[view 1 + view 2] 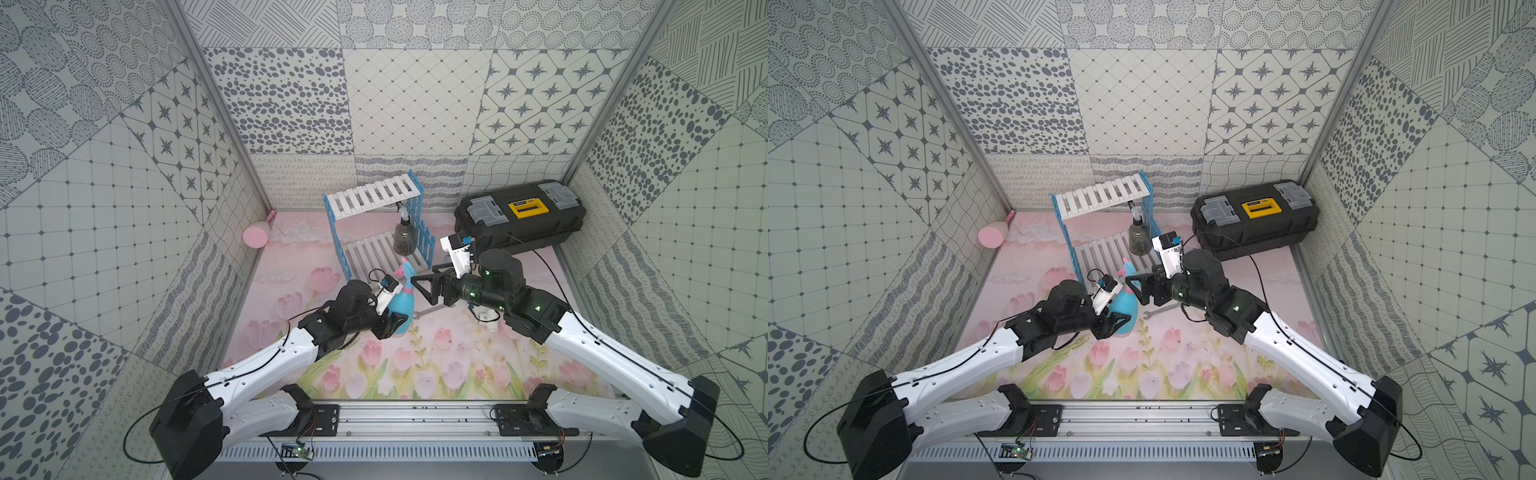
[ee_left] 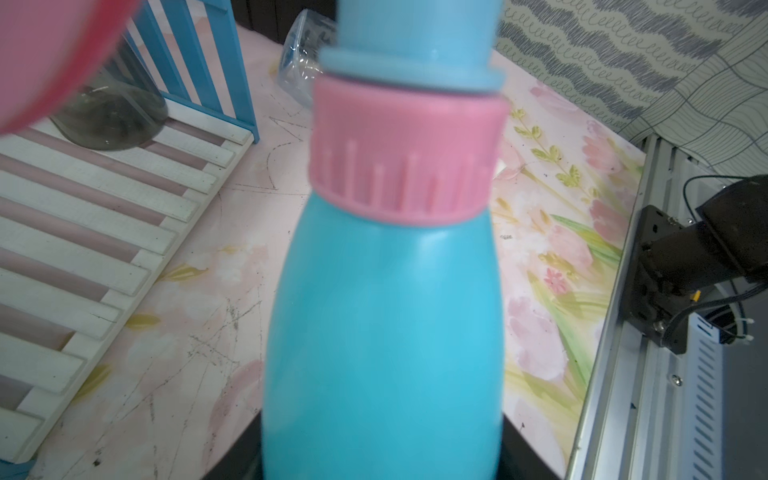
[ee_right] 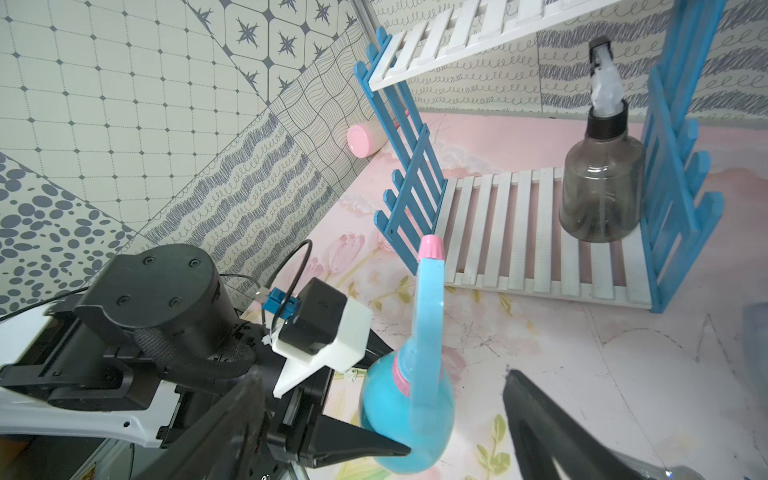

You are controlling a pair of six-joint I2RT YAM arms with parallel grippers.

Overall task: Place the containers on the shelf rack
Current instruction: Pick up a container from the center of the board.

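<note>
- Well, reading first: the only label I can find is a small strip on the yellow handle of the black toolbox (image 1: 519, 220), and its print is too small for me to read.
- My left pincer (image 1: 397, 326) pinches the teal bottle (image 1: 400, 303) by its body, one finger on each side.
- That bottle is roughly upright just in front of the shelf rack (image 1: 372, 199), not on it. I cannot tell whether its base touches the desk (image 1: 415, 374).
- My right pincer (image 1: 419, 291) is spread wide and holds nothing; it hangs just beside the teal bottle's pink-tipped spray head.
- The smoky bottle (image 1: 404, 239) stands on the rack's lower shelf, at the end nearest the toolbox, beside the blue fence side.
- The cream-pink bottle (image 1: 255, 237) lies on its side in the far left corner, well apart from the rack.
- A wrench (image 1: 1160, 311) lies on the desk under my right arm, near the teal bottle.
</note>
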